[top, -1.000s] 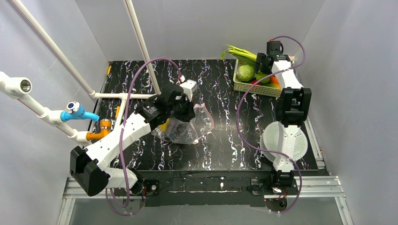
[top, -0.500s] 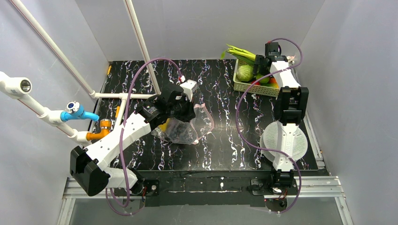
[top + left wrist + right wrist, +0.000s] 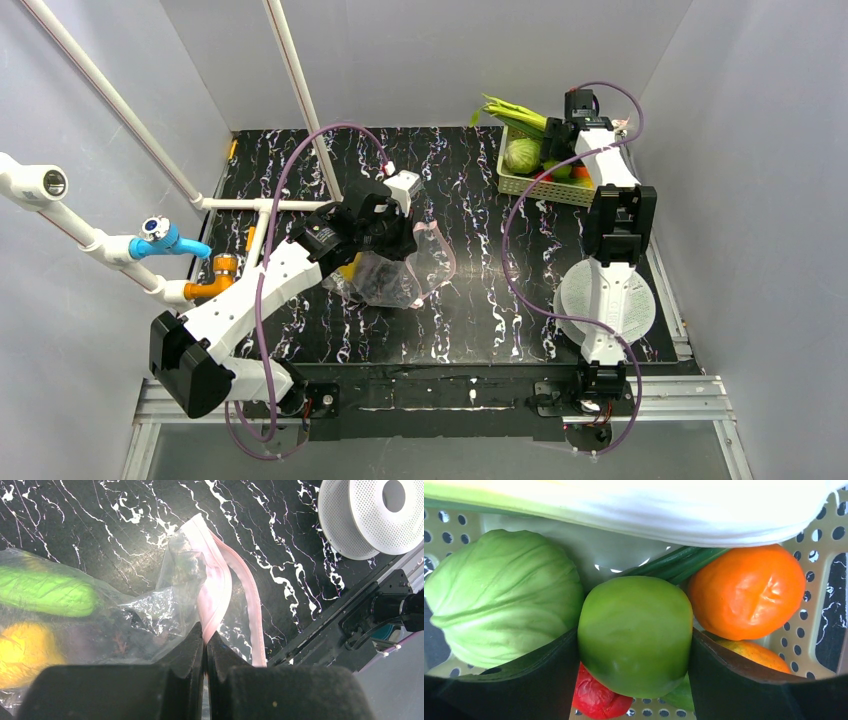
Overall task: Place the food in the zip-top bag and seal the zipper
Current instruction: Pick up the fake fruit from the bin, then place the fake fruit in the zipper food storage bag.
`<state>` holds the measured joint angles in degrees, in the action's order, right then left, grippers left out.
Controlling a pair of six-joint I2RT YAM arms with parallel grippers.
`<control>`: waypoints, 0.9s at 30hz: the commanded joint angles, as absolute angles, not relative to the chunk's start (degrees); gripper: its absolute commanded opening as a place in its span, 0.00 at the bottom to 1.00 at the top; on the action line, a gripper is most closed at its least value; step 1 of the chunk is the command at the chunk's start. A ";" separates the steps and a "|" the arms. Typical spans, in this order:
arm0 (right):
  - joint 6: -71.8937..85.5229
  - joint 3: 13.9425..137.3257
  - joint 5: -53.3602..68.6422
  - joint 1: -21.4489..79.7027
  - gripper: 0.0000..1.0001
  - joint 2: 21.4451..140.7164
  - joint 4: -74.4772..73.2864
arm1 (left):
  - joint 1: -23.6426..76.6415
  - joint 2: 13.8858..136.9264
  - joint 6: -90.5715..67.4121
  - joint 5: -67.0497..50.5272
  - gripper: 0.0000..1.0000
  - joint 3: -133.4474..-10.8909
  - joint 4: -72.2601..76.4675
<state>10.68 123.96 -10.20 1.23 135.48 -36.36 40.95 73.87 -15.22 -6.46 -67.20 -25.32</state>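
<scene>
Black marbled table (image 3: 480, 300), seen from above. Far right corner: pale beige basket (image 3: 535, 186), with a leek (image 3: 515, 112) lying across its far rim. Left of centre: clear bag (image 3: 395, 278), crumpled on the tabletop with its mouth toward the right, already containing a green piece (image 3: 45, 590), a yellow piece (image 3: 25, 650) and a dark one (image 3: 117, 635). Inside the basket, left to right — cabbage (image 3: 504, 595), green pepper (image 3: 636, 630), orange fruit (image 3: 746, 590); nearer and partly hidden, a second orange piece (image 3: 756, 655) and a red piece (image 3: 596, 697). Right gripper (image 3: 633, 640) down in the basket, fingers spread wide, one against each side of the green pepper. Left gripper (image 3: 205, 637) pinched tight on the pink zipper (image 3: 215, 585) at the bag's mouth — strip folded over on itself.
</scene>
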 commanded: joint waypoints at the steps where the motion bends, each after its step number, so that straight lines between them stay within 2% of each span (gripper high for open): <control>1: 11.83 123.39 -8.77 1.24 0.34 126.20 -36.59 | 40.87 74.36 -15.43 -6.97 0.00 -67.35 -25.75; 8: 18.75 108.99 -2.05 1.44 0.22 111.04 -34.18 | 40.87 73.63 -15.40 -6.48 0.00 -67.27 -25.69; 17: 24.65 79.23 10.86 9.17 0.20 90.25 -20.69 | 40.80 71.81 -15.21 -5.54 0.00 -66.99 -25.49; 27: 20.79 64.13 20.96 23.78 0.20 72.42 -15.94 | 40.82 69.64 -15.12 -5.01 0.00 -66.59 -24.94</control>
